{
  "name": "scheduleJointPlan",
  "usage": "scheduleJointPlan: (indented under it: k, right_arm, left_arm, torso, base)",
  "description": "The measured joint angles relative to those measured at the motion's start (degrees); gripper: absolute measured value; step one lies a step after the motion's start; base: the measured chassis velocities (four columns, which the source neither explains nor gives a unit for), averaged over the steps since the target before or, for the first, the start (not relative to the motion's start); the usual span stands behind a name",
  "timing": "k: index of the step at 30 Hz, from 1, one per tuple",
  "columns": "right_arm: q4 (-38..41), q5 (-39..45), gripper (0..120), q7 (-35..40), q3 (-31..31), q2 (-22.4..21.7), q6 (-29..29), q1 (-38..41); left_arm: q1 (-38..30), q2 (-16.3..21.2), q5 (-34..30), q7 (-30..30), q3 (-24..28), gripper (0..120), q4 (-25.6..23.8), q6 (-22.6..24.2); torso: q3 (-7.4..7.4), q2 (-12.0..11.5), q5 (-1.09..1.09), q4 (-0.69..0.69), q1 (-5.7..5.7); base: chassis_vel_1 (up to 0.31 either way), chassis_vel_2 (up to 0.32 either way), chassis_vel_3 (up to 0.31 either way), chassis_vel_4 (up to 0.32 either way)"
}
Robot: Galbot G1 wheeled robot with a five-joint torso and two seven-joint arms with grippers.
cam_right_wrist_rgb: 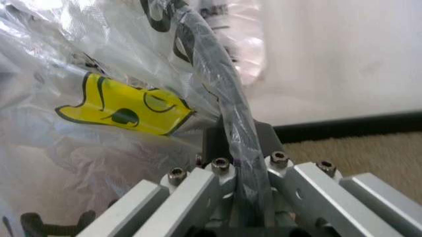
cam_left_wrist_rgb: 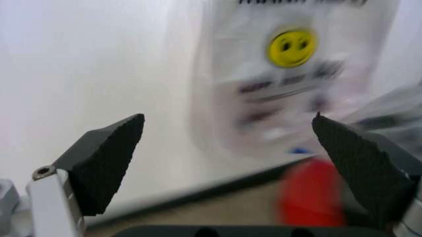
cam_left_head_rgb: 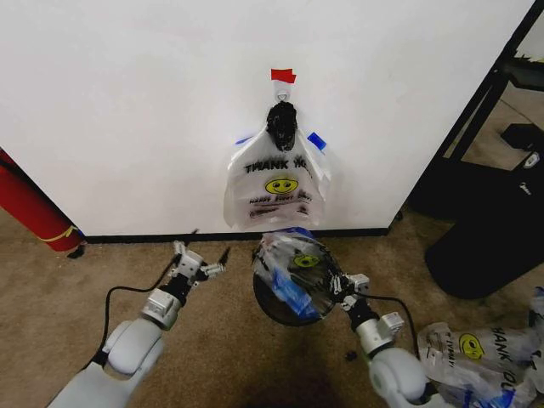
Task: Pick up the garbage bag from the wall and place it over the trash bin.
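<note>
One garbage bag (cam_left_head_rgb: 274,183) hangs flat on the wall (cam_left_head_rgb: 127,102) from a black hook, under a small piece of red tape (cam_left_head_rgb: 283,75). It is white with "THANK YOU" print and a yellow smiley, and appears again in the left wrist view (cam_left_wrist_rgb: 290,74). A second, crumpled garbage bag (cam_left_head_rgb: 297,263) is spread over the black mesh trash bin (cam_left_head_rgb: 274,308) on the carpet below. My right gripper (cam_left_head_rgb: 334,282) sits at the bin's right side, shut on a twisted strand of that bag (cam_right_wrist_rgb: 228,103). Left of the bin, my left gripper (cam_left_head_rgb: 210,244) hangs open and holds nothing (cam_left_wrist_rgb: 228,121).
A long red cylinder with a yellow band (cam_left_head_rgb: 30,208) leans at the left by the black baseboard (cam_left_head_rgb: 170,236). More printed bags (cam_left_head_rgb: 476,353) lie on the carpet at the lower right. Black furniture and a stand (cam_left_head_rgb: 493,204) fill the right side.
</note>
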Motion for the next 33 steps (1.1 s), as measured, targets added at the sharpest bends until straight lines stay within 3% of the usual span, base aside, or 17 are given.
scheduleJointPlan:
  k: [2,3,7,16,25,31,33]
  right_arm:
    - [0.13,-0.42,0,3.14,-1.29,0.85,0.44,-0.03]
    - [0.13,-0.42,0,3.14,-1.29,0.85,0.44,-0.03]
    - [-0.2,-4.51,0,5.92,-2.84,2.02,2.57,0.34]
    - [0.7,-8.33,0,4.67,-3.26,1.79,4.3,0.54]
    - [1.72,-9.15,0,3.58,-3.27,0.96,4.95,0.3]
    - [1.88,-9.34,0,3.12,-3.48,0.38,5.07,0.49]
    - [1.8,-9.34,0,3.12,-3.48,0.35,5.08,0.66]
  left_arm:
    - [3.11,-0.82,-9.7,-2.89,1.47,100,-4.48,2.95]
    - [3.11,-0.82,-9.7,-2.89,1.47,100,-4.48,2.95]
    - [7.43,-2.38,-27.18,-8.22,3.65,100,-12.99,12.43]
    - [7.83,-5.9,-41.79,-9.34,6.6,98,-17.38,23.67]
    - [4.26,-9.85,-42.49,-11.71,9.68,96,-14.62,25.07]
    - [4.36,-10.34,-41.73,-11.17,9.76,73,-13.57,24.67]
    - [4.43,-10.38,-41.62,-11.11,9.82,72,-13.56,24.64]
  torso:
    - [0.0,0.0,-0.01,0.01,0.0]
    - [0.0,0.0,-0.01,0.01,0.0]
    - [0.0,0.0,0.0,0.0,0.0]
    - [0.0,0.0,0.0,-0.01,0.0]
    - [0.0,0.0,-0.01,-0.01,0.0]
    - [0.0,0.0,0.0,0.0,0.0]
    - [0.0,0.0,0.0,0.0,0.0]
  base:
    - [0.0,0.0,0.0,0.0]
    - [0.0,0.0,0.0,0.0]
    - [0.0,0.0,0.0,0.0]
    - [0.0,0.0,0.0,0.0]
    - [0.0,0.0,0.0,0.0]
    - [0.0,0.0,0.0,0.0]
    - [0.0,0.0,0.0,0.0]
